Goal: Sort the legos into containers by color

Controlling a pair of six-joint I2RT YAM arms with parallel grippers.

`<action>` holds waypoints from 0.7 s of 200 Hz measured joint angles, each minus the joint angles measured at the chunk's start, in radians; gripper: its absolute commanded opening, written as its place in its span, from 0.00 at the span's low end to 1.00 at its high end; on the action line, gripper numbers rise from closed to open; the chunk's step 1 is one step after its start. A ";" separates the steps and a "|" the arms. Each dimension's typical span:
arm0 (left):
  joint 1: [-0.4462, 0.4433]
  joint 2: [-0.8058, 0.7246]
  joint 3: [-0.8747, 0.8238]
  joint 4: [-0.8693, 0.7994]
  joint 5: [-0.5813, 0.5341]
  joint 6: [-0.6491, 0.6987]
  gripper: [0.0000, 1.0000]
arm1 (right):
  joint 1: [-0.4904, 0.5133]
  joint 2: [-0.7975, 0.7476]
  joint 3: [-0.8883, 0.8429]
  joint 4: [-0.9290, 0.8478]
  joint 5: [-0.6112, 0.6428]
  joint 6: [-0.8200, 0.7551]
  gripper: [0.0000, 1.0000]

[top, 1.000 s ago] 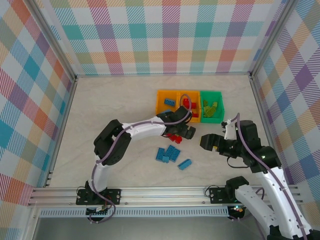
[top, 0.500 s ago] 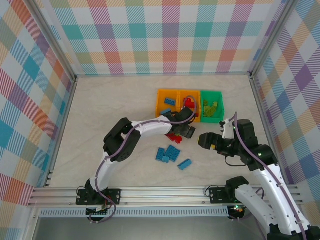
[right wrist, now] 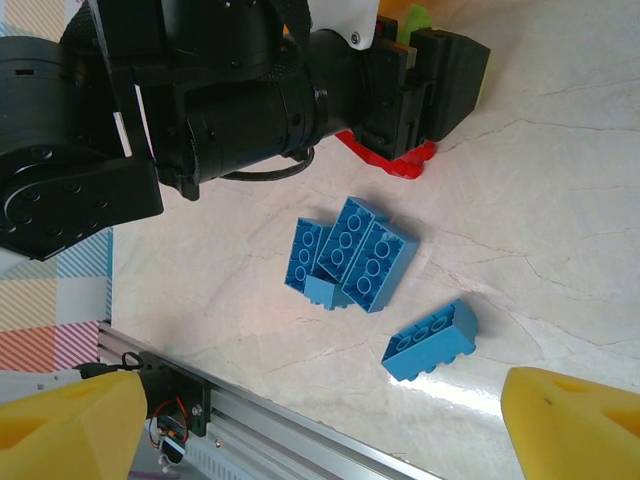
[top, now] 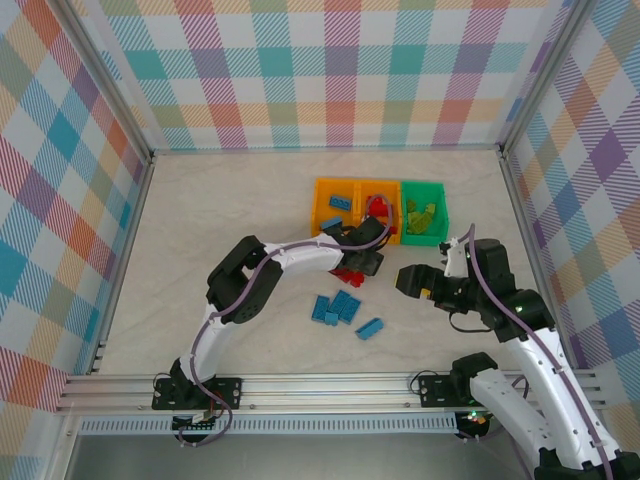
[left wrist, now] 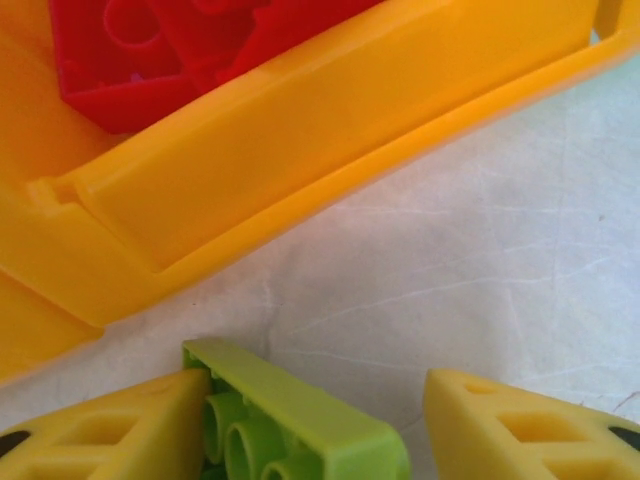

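Lime-green, the green brick (left wrist: 300, 425) lies between the yellow fingers of the left gripper (top: 366, 259), just in front of the middle orange bin (left wrist: 330, 150). In the left wrist view its long edge runs from upper left to lower right, hollow underside toward the camera. It touches one finger (left wrist: 110, 430). A thin strip of table shows beside the other finger (left wrist: 520, 430), so I cannot tell whether it is clamped.

The three bins stand touching in a row across the table (top: 230, 220): the left orange bin (top: 319, 212), the middle one holding red bricks (left wrist: 150, 60), and the green bin (top: 444, 228) nearest the right frame. The table's left half and far strip are bare.

The right gripper (right wrist: 325, 395) hangs with its jaws spread wide and nothing between them, to the right of the blue bricks. There are five on the open table: a clump of four (right wrist: 350, 255) pressed together and a lone blue brick (right wrist: 430, 342) just beside them, its long axis diagonal. More red pieces (right wrist: 390, 160) lie partly under the left arm, so their number is unclear.
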 measured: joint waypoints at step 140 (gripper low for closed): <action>-0.062 -0.166 0.112 0.089 0.101 0.060 0.22 | 0.000 -0.133 -0.020 -0.008 0.197 0.018 1.00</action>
